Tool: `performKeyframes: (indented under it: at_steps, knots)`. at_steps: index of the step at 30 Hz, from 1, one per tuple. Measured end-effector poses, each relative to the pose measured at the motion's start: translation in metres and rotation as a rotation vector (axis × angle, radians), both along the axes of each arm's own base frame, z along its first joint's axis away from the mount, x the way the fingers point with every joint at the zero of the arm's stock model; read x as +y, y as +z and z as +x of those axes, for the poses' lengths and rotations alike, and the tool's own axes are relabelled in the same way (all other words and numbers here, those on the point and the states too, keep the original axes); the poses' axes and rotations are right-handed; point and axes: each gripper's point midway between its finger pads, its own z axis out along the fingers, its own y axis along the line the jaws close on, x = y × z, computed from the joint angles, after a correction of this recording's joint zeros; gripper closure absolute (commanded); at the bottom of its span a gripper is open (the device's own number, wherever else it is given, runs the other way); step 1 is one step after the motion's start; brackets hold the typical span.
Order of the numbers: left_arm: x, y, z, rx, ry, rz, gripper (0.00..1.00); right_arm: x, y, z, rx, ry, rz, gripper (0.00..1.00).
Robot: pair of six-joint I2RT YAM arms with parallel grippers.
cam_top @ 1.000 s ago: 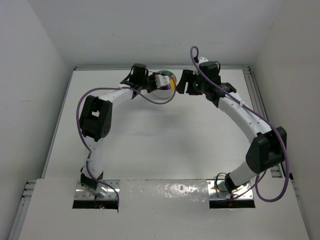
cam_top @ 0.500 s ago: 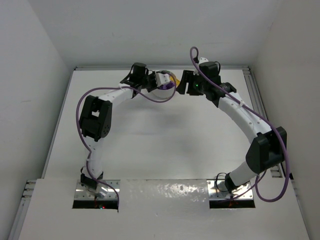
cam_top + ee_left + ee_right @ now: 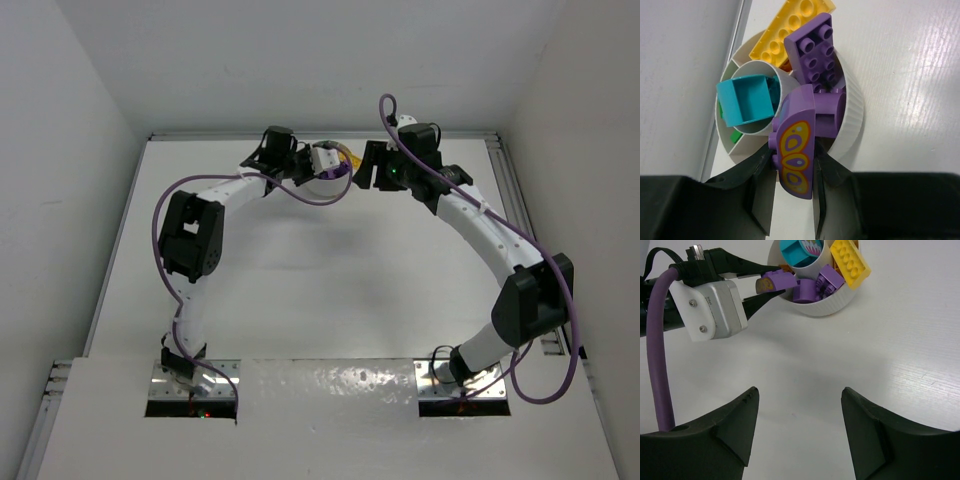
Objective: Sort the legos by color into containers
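The round white dish (image 3: 852,107) stands at the table's far edge, also in the top view (image 3: 328,183). A teal brick (image 3: 745,100) fills its central well. A yellow plate (image 3: 790,27), a purple studded brick (image 3: 815,50) and a green brick (image 3: 733,136) sit in the outer sections. My left gripper (image 3: 791,159) is shut on a curved purple brick with a butterfly print (image 3: 800,120), holding it over the dish's near rim against another purple piece. My right gripper (image 3: 801,390) is open and empty above bare table, short of the dish (image 3: 827,305).
The dish sits close to the back wall and the table's raised rear edge (image 3: 742,30). The left wrist's white camera block (image 3: 715,307) and purple cable (image 3: 660,340) reach across the right gripper's left side. White walls stand on both sides of the table.
My left gripper has stayed in place over the dish with the purple brick. The right arm has not moved.
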Motion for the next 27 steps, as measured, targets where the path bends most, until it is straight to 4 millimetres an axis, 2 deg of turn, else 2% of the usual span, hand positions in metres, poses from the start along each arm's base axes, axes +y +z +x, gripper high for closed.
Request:
performKeyframes:
  at_steps: [4, 10, 13, 20, 27]
  knots:
    - [0.0, 0.001, -0.002, 0.022, -0.003, 0.006, 0.78, 0.0, 0.0, 0.0, 0.0, 0.0, 0.0, 0.34]
    - [-0.001, 0.032, 0.011, -0.001, 0.057, -0.028, 0.78, 0.0, 0.0, 0.0, 0.0, 0.0, 0.0, 0.34]
    - [-0.003, 0.039, 0.012, 0.018, 0.085, -0.04, 0.78, 0.0, 0.0, 0.0, -0.001, 0.001, -0.002, 0.34]
    - [-0.018, 0.024, -0.005, 0.111, 0.114, -0.06, 0.75, -0.002, 0.0, 0.0, -0.003, 0.0, -0.013, 0.34]
    - [-0.026, 0.02, -0.009, 0.151, 0.158, -0.085, 0.68, -0.004, -0.001, 0.0, -0.004, -0.002, -0.029, 0.33]
